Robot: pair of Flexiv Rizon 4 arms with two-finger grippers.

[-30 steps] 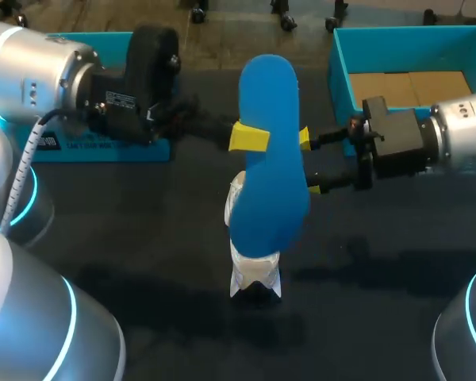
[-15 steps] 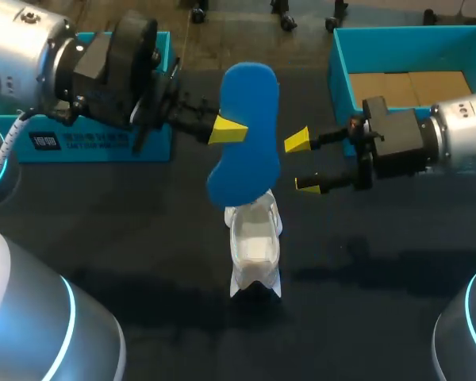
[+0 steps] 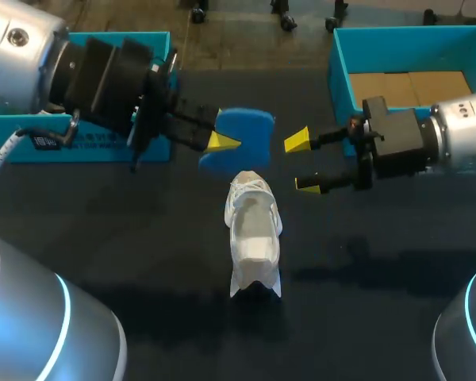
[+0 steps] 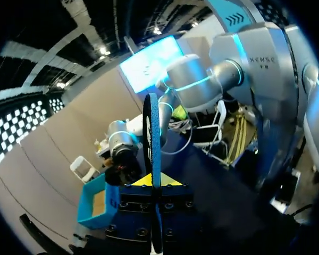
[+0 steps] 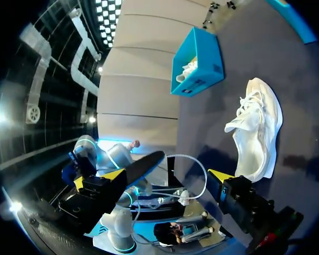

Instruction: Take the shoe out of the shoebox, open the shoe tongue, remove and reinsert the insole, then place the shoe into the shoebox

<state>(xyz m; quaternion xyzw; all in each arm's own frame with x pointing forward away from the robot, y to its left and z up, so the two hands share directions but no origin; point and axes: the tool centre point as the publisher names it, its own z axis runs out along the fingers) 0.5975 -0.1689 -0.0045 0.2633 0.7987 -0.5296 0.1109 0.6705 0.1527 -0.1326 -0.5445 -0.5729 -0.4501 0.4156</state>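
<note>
On dark bench (image 3: 365, 262), centrally, white lace-up mesh shoe (image 3: 254, 234) stands upright on its sole, opening upward. Left tool (image 3: 222, 141) clamps flat blue foam insole (image 3: 242, 131) just beyond shoe. Right tool (image 3: 303, 162) stands with fingers apart, beside insole.

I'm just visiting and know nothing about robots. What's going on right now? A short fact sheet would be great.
Shoe: white shoe, upright on the dark table
Insole: blue insole, out of the shoe
Left gripper: left gripper shut on the insole
Right gripper: right gripper open, empty, beside the insole
Shoebox: blue shoebox at the far right, no shoe inside
</note>
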